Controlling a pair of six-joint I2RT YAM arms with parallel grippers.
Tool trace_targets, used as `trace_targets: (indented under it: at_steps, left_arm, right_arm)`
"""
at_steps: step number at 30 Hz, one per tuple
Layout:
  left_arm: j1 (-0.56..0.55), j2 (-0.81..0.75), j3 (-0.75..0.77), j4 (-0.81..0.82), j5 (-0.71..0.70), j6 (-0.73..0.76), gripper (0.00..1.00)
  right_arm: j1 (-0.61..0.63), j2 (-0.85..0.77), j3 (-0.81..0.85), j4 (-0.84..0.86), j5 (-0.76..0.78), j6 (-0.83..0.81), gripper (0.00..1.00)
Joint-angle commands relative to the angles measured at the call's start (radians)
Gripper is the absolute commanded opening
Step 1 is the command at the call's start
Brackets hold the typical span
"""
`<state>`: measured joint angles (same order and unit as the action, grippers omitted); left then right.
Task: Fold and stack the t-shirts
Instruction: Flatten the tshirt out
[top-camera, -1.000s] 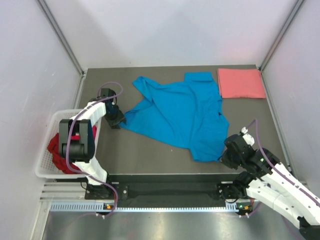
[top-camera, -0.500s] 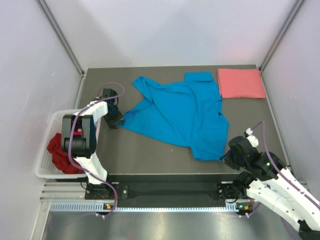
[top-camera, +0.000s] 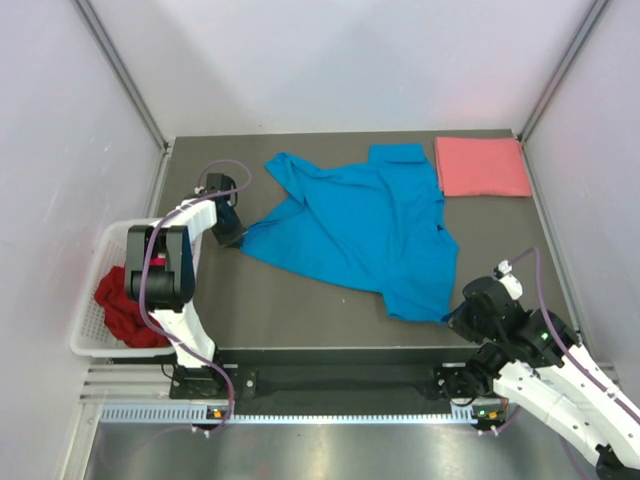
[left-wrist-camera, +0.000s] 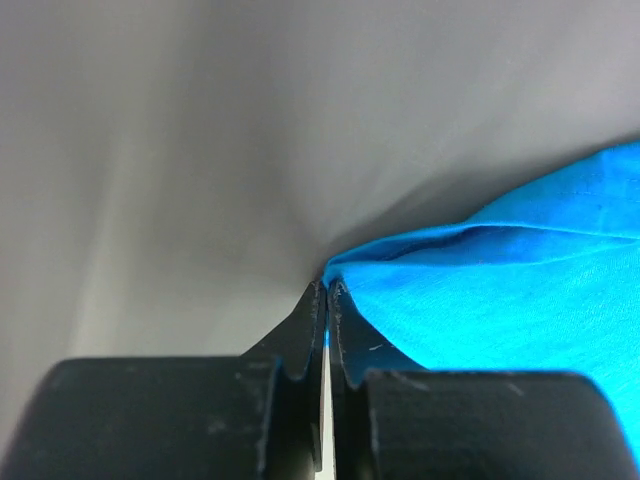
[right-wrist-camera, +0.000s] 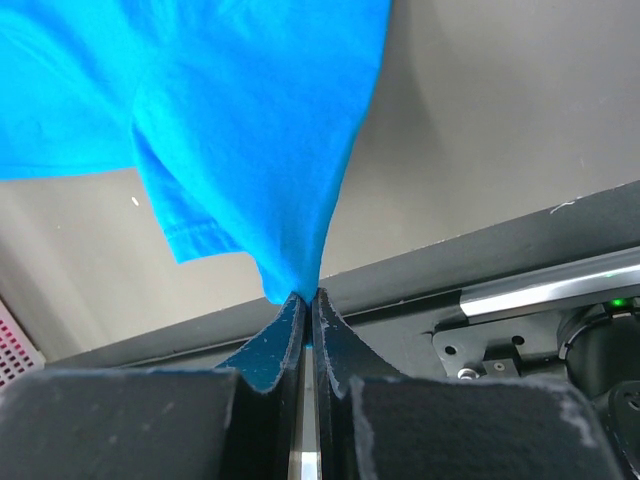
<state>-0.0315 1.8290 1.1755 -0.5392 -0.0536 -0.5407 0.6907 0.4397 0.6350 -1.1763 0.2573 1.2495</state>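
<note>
Blue t-shirt lies spread across the middle of the table, and I find the left gripper pinching its left corner and the right gripper pinching its near-right corner, with the salmon t-shirt folded at the far right corner and the dark red t-shirt in the basket.

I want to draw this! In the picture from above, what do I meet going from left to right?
The white basket with the dark red t-shirt in it → left gripper → blue t-shirt → salmon pink t-shirt, folded.
</note>
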Motion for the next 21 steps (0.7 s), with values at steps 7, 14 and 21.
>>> trace_targets:
  at_steps: [7,14,21]
  left_arm:
    - [-0.013,-0.098,-0.043,0.009,0.029,0.007,0.00]
    - [-0.018,-0.365,0.036,-0.111,0.090,-0.010,0.00]
    - [-0.019,-0.533,0.326,-0.267,0.066,-0.027,0.00]
  right_arm:
    - [-0.008,0.028,0.113,-0.100,0.106,-0.062,0.00]
    - [-0.010,0.230,0.479,-0.106,0.308,-0.289,0.00]
    - [-0.137,0.578,1.088,-0.069,0.370,-0.672,0.00]
